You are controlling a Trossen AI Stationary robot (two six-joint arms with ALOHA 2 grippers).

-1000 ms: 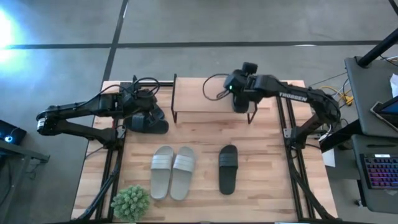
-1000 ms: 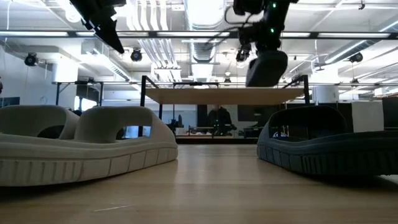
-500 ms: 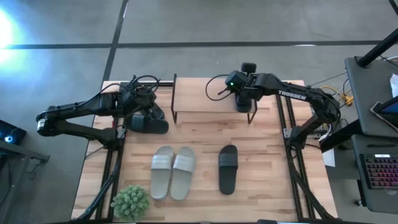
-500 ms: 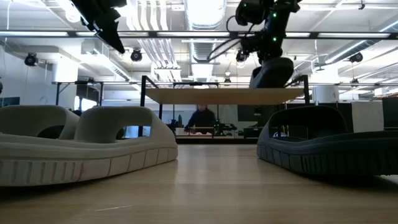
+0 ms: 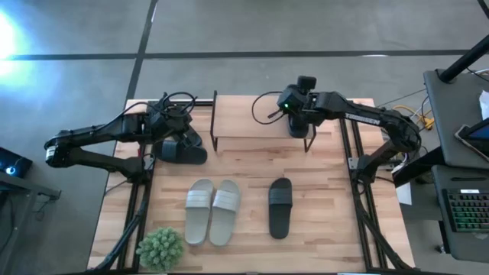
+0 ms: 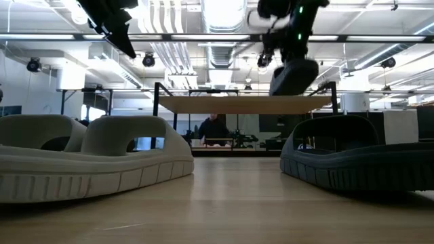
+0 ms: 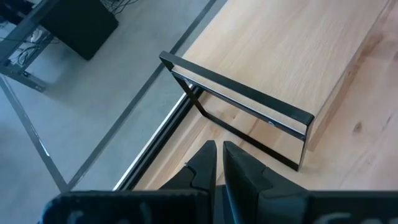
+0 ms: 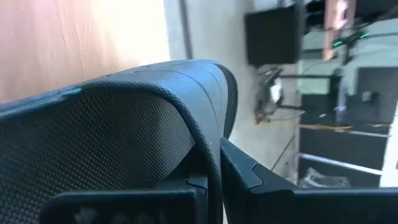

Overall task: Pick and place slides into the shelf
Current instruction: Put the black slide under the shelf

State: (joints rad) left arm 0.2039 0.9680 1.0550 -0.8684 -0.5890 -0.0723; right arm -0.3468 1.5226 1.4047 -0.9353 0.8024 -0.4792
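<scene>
My right gripper (image 5: 297, 122) is shut on one black slide (image 6: 293, 76) and holds it above the right end of the shelf (image 5: 248, 116), a light plank on a black wire frame near the table's far edge. The other black slide (image 5: 280, 206) lies sole down on the table. To its left the grey pair (image 5: 212, 211) lies side by side. My left gripper (image 5: 182, 147) waits shut beside the shelf's left end (image 7: 249, 106) and holds nothing. My right gripper pinches a thin curved wall of the black slide (image 8: 208, 140) between its two fingers, one on the textured inner face and one on the smooth outer face; it looks like the strap's edge. The slide is lifted clear and hangs slanted just above the shelf top (image 6: 244, 104).
A small green plant (image 5: 160, 248) stands at the table's near left corner. Black frame rails run along both table sides. A desk with a keyboard (image 5: 466, 210) stands right of the table. A person (image 6: 213, 129) shows far behind the shelf.
My right gripper has turned at the wrist above the shelf's right end. The black slide has tipped from hanging steeply to slanting, and stays just above the plank.
</scene>
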